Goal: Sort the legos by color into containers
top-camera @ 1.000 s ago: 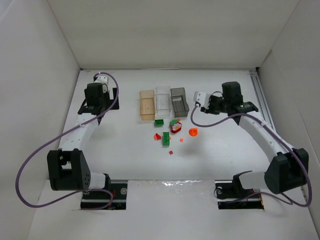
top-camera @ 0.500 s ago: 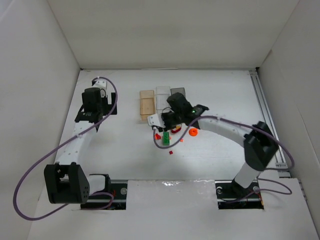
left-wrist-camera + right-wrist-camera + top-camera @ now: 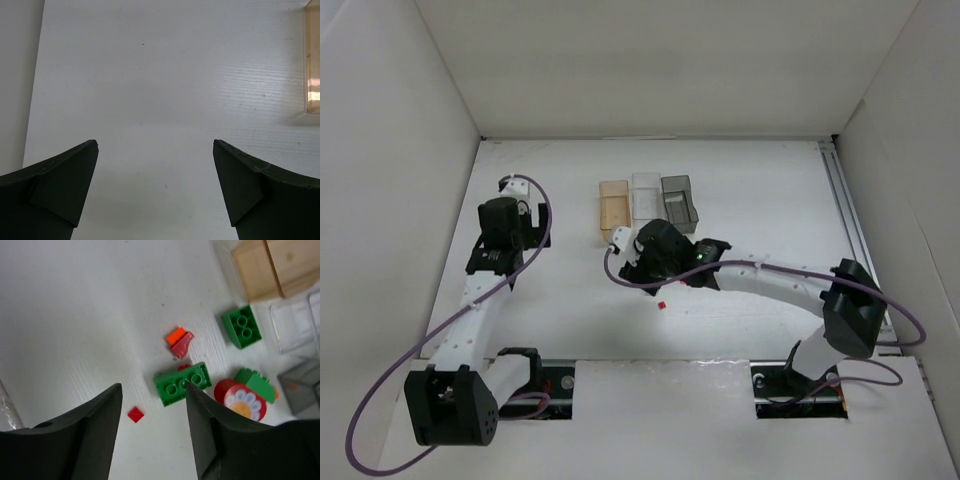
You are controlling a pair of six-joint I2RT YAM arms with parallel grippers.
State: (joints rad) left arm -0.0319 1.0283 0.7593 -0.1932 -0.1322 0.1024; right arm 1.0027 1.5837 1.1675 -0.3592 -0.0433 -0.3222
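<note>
Change: over the last second the right arm swung in from beside the grey bin to the middle of the tabletop, and it now sits low over the lego pile, hiding most of it from above. Only a red tile shows clear of it there. The left arm only shifted a little. So this reads as the approach for a pick. No brick is lifted, and no brick shows in the parts of the bins in view.

Right fingers: partly spread, pinching nothing. The gap is bare tabletop plus the red tile and one end of the long green brick. The long green brick lies just beside one fingertip. Cannot tell if they touch. It is probably the target.

Other legos are still loose:
- An orange-and-red bit.
- A square green brick.
- A red round flower-printed piece.
- Another green brick.

All lie just short of the bins.

Left fingers: spread wide, empty, over bare tabletop, with the tan bin at the edge of their view.
</note>
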